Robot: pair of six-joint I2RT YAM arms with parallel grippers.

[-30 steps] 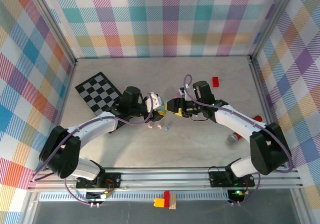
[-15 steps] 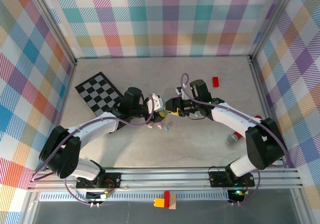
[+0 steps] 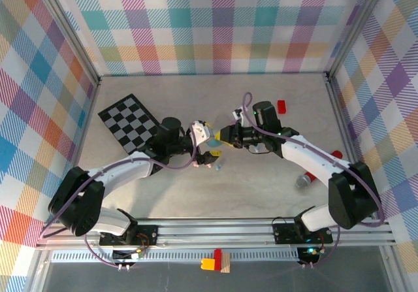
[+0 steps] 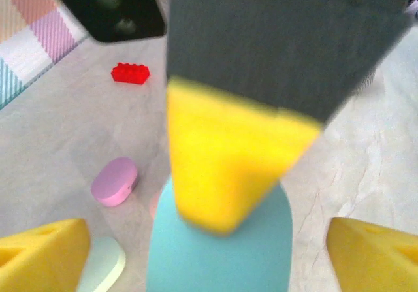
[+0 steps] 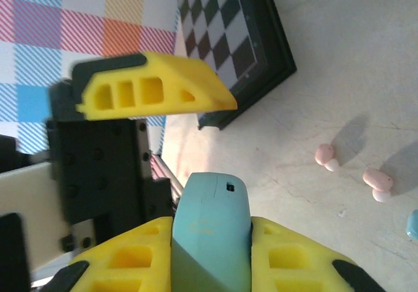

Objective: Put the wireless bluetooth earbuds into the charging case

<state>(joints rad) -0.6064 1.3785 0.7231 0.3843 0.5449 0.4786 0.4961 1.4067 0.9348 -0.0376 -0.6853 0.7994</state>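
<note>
Clamping a light-blue charging case [image 5: 210, 204] between its yellow fingers, the right gripper [image 5: 211, 230] meets the left arm near the middle of the table [image 3: 261, 187]. In the right wrist view the case stands on end with one finger pressed to each flank. It hangs above the table.

The left gripper [image 4: 206, 230] faces it with its jaws spread wide and holds nothing. In its own wrist view, one yellow fingertip sits in each bottom corner, well clear of the case between them. One of the right gripper's fingers lies over the case from 12 o'clock.

Two pink earbuds [image 5: 325, 155] [image 5: 377, 183] lie loose on the table, at about 2 o'clock from the held case in the right wrist view, near each other but apart. A blue earbud [image 5: 413, 224] shows at 3 o'clock, cut by the frame edge.

In the left wrist view a purple case [image 4: 115, 181] lies flat at 10 o'clock from the blue one. A mint case [image 4: 104, 266] sits at 9 o'clock, just beside the left fingertip. A red block [image 4: 130, 74] lies farther off at 11 o'clock.

From overhead, a checkerboard [image 3: 128, 121] lies askew at 9 o'clock from the two grippers, partly under the left arm. The red block sits at 2 o'clock, near the back of the table.
</note>
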